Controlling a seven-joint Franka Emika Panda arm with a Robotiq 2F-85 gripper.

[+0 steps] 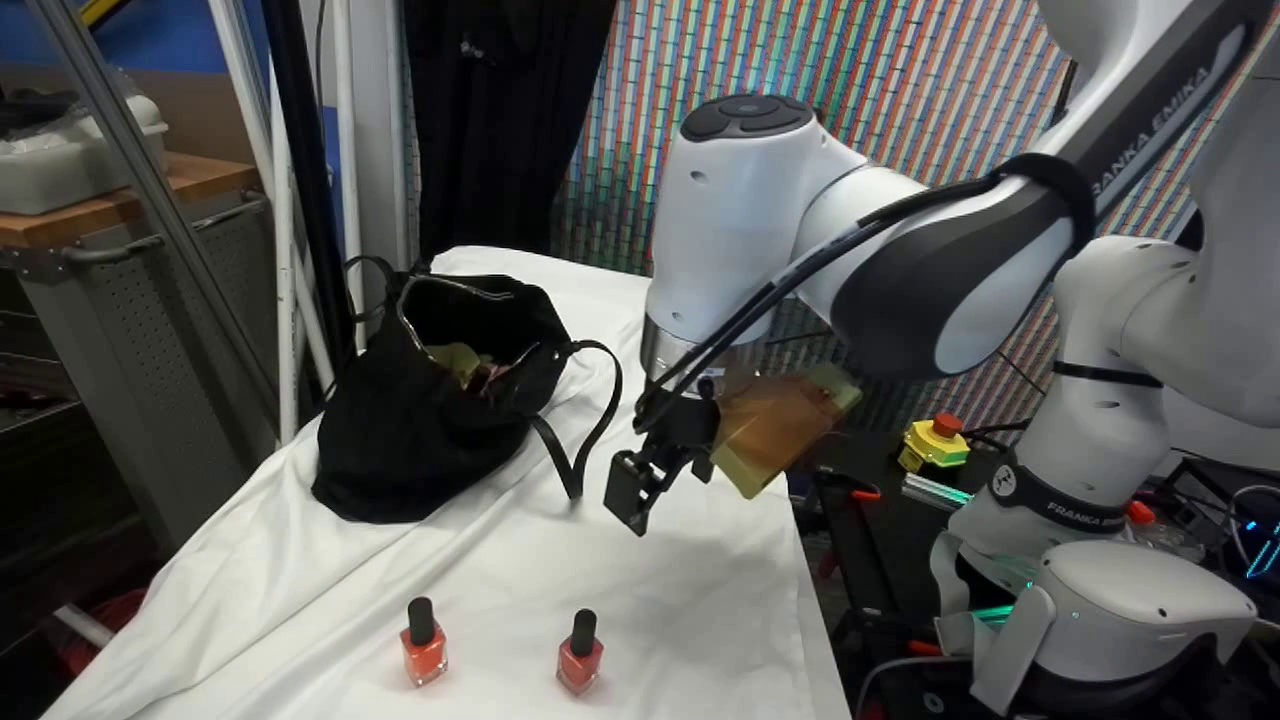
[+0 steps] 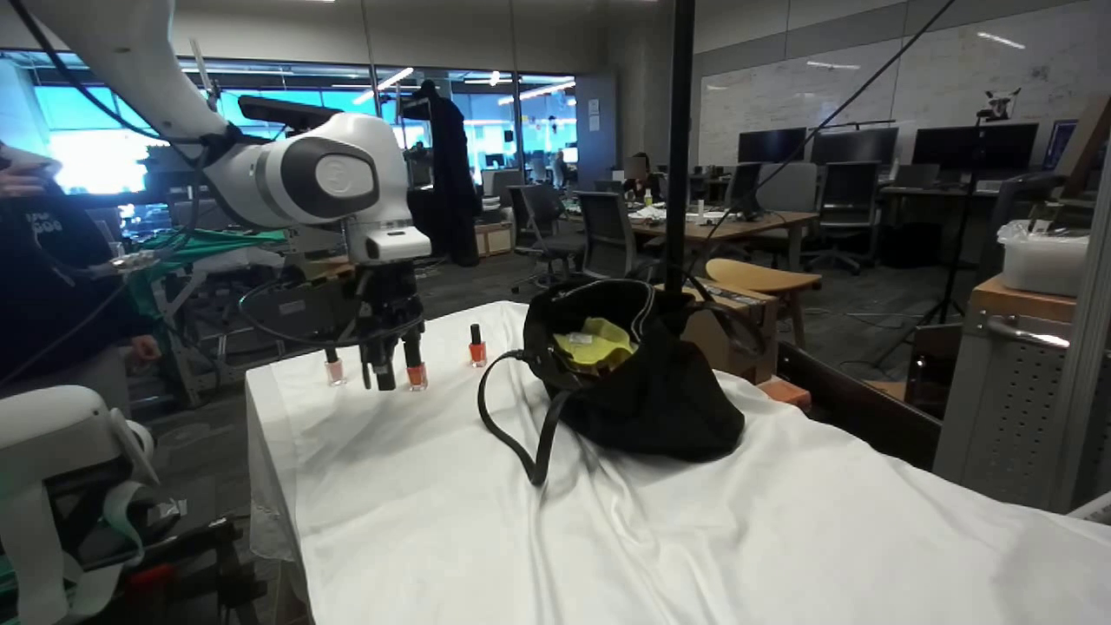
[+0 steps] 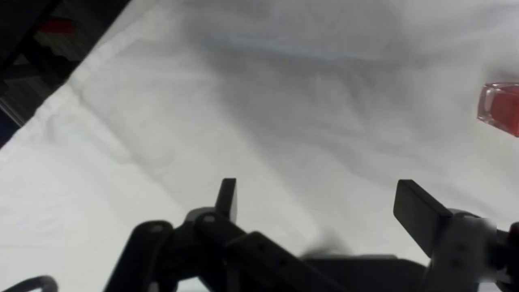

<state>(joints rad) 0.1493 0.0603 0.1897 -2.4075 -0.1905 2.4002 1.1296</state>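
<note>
My gripper (image 1: 668,488) hangs open and empty above the white cloth. In the wrist view its two black fingers (image 3: 317,184) stand wide apart with only cloth between them. Two upright nail polish bottles with black caps, an orange-red one (image 1: 425,655) and a red one (image 1: 580,668), stand in front of the gripper. In an exterior view three bottles show: a pale pink one (image 2: 335,373), a red one (image 2: 417,375) just beside the gripper (image 2: 377,382), and an orange-red one (image 2: 477,352). A red bottle (image 3: 505,107) is cut off at the wrist view's right edge.
A black bag (image 1: 410,450) stands open on the white-covered table (image 2: 417,521), its strap loose on the cloth. Something yellow (image 2: 599,345) is inside it. The table's edge lies near the robot base. An emergency stop button (image 1: 935,440) is beside the base.
</note>
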